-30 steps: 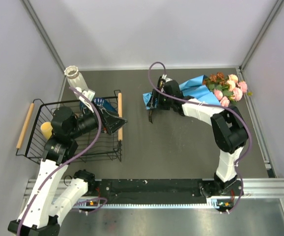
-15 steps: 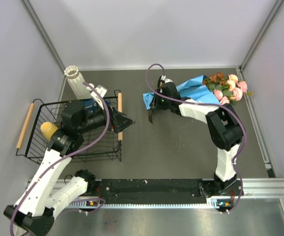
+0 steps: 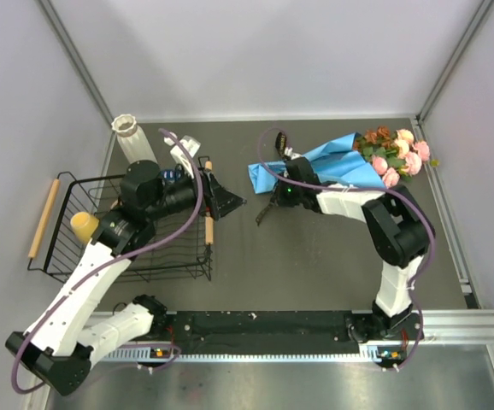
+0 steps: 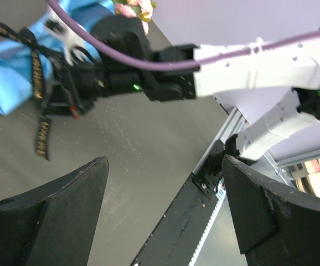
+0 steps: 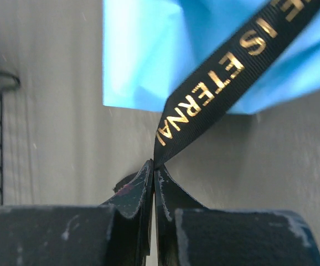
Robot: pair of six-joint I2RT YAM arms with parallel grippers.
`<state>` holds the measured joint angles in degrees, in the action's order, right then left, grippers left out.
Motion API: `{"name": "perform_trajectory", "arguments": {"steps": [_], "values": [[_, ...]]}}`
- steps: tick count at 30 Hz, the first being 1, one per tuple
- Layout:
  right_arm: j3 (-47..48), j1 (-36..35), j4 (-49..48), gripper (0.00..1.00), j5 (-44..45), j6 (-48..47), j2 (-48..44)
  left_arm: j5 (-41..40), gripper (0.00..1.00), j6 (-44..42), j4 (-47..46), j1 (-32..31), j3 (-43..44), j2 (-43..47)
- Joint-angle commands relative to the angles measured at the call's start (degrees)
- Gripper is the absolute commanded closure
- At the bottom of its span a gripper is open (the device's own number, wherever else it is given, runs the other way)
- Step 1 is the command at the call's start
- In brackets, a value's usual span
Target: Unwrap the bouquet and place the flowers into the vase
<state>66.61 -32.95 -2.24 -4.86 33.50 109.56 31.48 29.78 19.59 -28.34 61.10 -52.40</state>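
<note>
The bouquet lies at the back right, its blue paper (image 3: 339, 162) around pink, peach and rust flowers (image 3: 396, 152). My right gripper (image 3: 271, 206) is at the wrapper's left end. In the right wrist view it (image 5: 154, 166) is shut partway along the black ribbon (image 5: 226, 72), which runs taut up across the blue paper (image 5: 149, 50). My left gripper (image 3: 230, 202) hangs open just right of the basket, with nothing between its fingers (image 4: 55, 210). It faces the ribbon (image 4: 41, 127) and the right gripper (image 4: 71, 94). The white ribbed vase (image 3: 132, 137) stands at the back left.
A black wire basket (image 3: 67, 248) with wooden handles (image 3: 43, 218) sits at the left, holding a yellow cup (image 3: 82, 225) and a blue item (image 3: 172, 178). Walls close the table at the back and on both sides. The arms' base rail (image 3: 273, 329) runs along the near edge.
The right gripper has shut on the ribbon and drawn it a little toward the near side. The left arm has swung right, from over the basket toward the bouquet.
</note>
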Motion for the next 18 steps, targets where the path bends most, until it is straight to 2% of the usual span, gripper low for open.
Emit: {"name": "perform_trajectory", "arguments": {"steps": [1,3,7,10,14,16,18], "values": [[-9.80,-0.71,0.05,1.00,-4.53,-1.59,-10.75,-3.88,0.12,-2.62,-2.90,-0.40,4.63,-2.96],[-12.63,-0.80,0.39,1.00,-6.38,-2.38,-13.83,-6.34,0.11,-3.58,-2.46,-0.40,7.00,-6.12],[-20.35,-0.71,2.06,1.00,-6.74,-4.40,-23.83,-4.95,0.12,-3.06,-2.63,-0.75,12.01,-13.50],[-24.58,-0.63,4.26,1.00,-6.65,-4.84,-29.11,-5.64,0.12,-2.71,-3.51,-3.46,16.06,-20.44],[-29.25,1.30,4.53,1.00,-8.23,-3.44,-34.65,-14.59,0.09,-4.73,0.16,-7.87,25.70,-33.51],[-32.22,1.75,4.18,1.00,-8.32,-2.83,-36.86,-21.24,0.13,-6.31,2.72,-9.88,30.11,-38.45],[-34.52,2.36,3.65,1.00,-7.62,-2.47,-41.08,-24.52,0.21,-7.10,5.71,-10.68,36.26,-45.57]]}}
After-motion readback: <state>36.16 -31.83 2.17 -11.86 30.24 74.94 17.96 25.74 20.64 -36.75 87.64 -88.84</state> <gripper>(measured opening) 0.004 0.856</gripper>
